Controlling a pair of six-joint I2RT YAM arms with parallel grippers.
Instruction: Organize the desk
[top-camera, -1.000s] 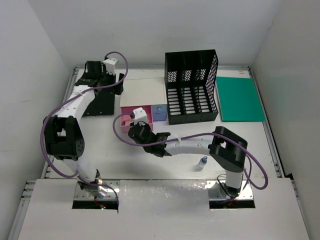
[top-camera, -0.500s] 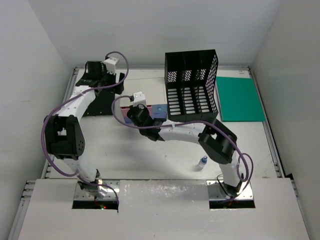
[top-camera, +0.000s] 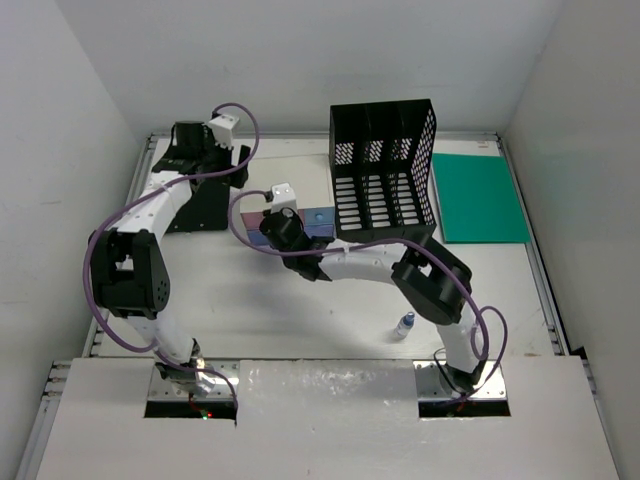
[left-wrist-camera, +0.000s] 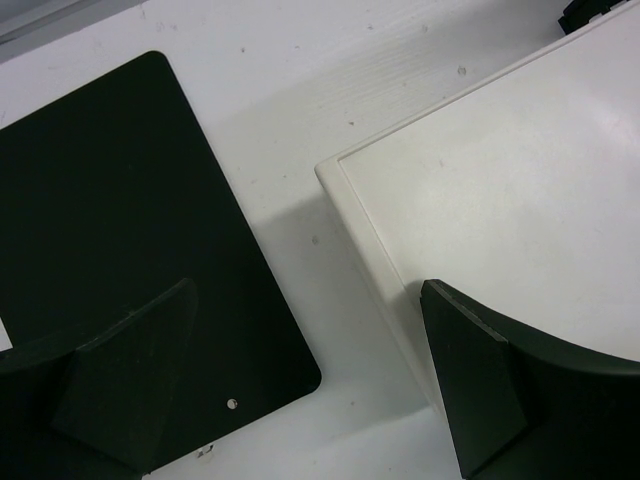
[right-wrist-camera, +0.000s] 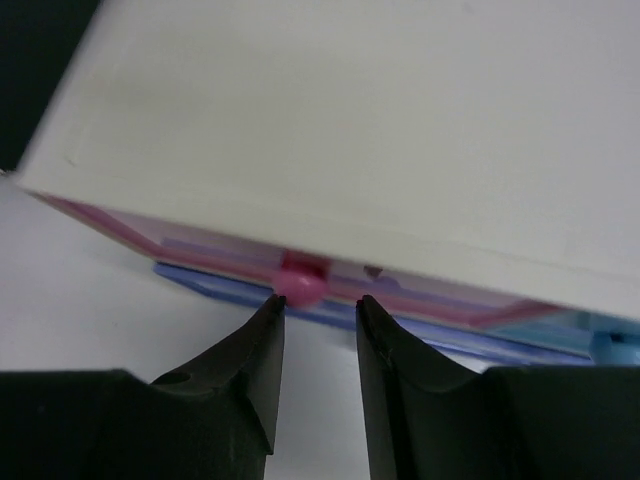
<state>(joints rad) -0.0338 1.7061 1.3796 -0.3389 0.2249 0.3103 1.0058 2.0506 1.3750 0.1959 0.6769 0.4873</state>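
The desk (top-camera: 250, 310) is the white tabletop under both arms. A small white-topped drawer box (top-camera: 290, 180) stands at the back middle, its pink drawer (right-wrist-camera: 200, 243) pushed in. My right gripper (top-camera: 288, 228) is at the box's front, narrowly open, with nothing between its fingers. The drawer's pink knob (right-wrist-camera: 300, 283) sits just ahead of the left fingertip (right-wrist-camera: 272, 310). My left gripper (left-wrist-camera: 305, 300) hangs wide open and empty over bare desk, between a black pad (left-wrist-camera: 120, 230) and the white box top (left-wrist-camera: 500, 200).
A black three-slot file organizer (top-camera: 385, 190) stands right of the box, with a green mat (top-camera: 480, 197) beyond it. A small bottle (top-camera: 403, 325) lies near the right arm's base. The blue drawer front (top-camera: 318, 217) shows beside the pink one.
My right gripper has moved back toward the box, and the pink drawer that stood pulled out is now in. The left arm has not moved.
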